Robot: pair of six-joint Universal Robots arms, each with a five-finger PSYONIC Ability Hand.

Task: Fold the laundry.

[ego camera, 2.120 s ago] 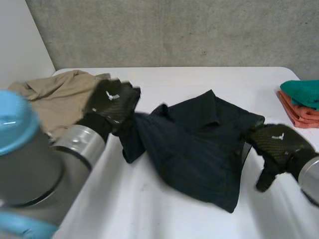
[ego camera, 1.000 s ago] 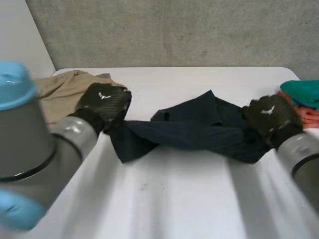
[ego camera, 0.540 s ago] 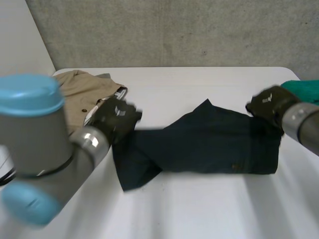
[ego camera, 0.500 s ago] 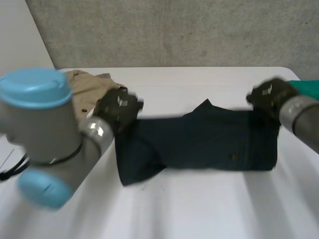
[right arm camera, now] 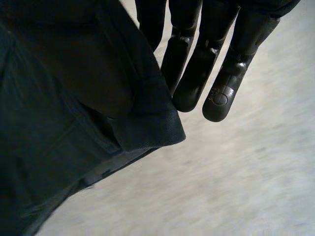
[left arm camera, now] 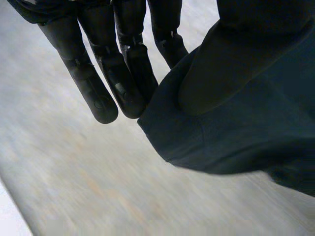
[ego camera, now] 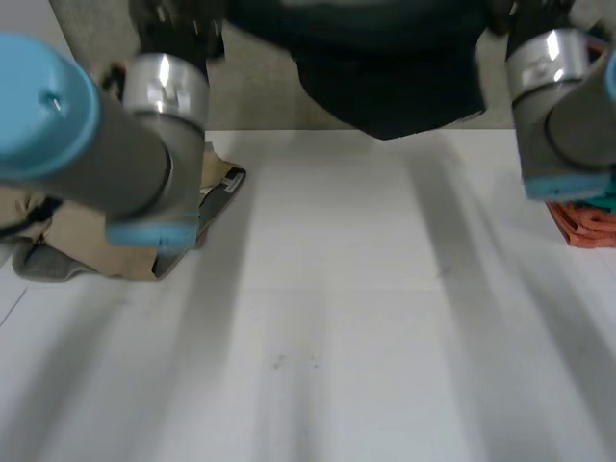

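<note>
While the dark shirt point(ego camera: 385, 91) hangs well above the bench point(ego camera: 327, 318), one upper corner pinched against the thumb by the left hand point(left arm camera: 115, 73) and the other by the right hand point(right arm camera: 206, 59), it looks light and limp, so corner holds seem best.

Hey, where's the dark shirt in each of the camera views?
Head view: the dark shirt hangs up high between the arms, above the white table.
Left wrist view: pinched in the left hand, beside its straight fingers.
Right wrist view: pinched likewise in the right hand.
Shared landmark: the black hands, one at each end of the shirt.
</note>
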